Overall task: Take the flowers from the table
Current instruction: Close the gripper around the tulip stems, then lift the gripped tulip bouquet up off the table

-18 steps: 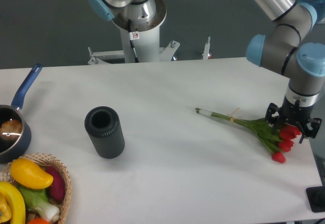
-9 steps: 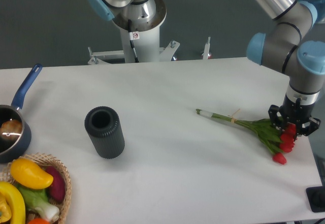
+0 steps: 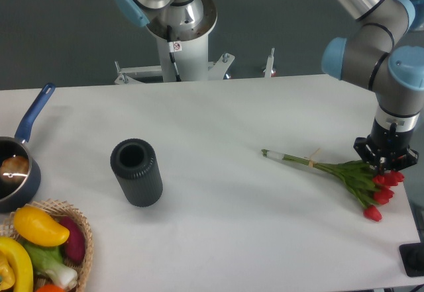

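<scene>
The flowers [image 3: 344,176] lie at the right edge of the bench [image 3: 218,140], long axis running left to right, stem tips pointing left and red heads right. The hand [image 3: 386,164] sits directly over the heads; it seems closed on them, though I cannot tell for sure.

On the counter [image 3: 218,126]: cylinder [image 3: 136,172] left of center, flowers [image 3: 344,176] far right under the tool [image 3: 385,164], pan [image 3: 16,163] and basket [image 3: 46,249] lower left.
</scene>
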{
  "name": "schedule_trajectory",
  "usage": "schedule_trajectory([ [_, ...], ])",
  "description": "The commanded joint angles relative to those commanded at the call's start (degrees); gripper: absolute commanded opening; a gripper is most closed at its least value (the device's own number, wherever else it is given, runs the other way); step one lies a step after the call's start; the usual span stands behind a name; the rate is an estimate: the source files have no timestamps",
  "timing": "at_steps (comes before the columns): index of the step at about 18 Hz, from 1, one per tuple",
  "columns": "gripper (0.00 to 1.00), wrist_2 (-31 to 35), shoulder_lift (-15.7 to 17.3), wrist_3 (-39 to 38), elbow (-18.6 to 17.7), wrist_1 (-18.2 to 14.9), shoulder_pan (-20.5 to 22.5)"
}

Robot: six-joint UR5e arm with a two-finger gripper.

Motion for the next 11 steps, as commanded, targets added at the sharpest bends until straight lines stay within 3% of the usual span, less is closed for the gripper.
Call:
schedule_trajectory([
  [6, 0.0, 0.26, 4.92, -0.26, -1.32, -0.53, -1.84],
  [11, 0.0, 0.44, 9.4, 0.0, -2.72, -4.3, -2.73],
])
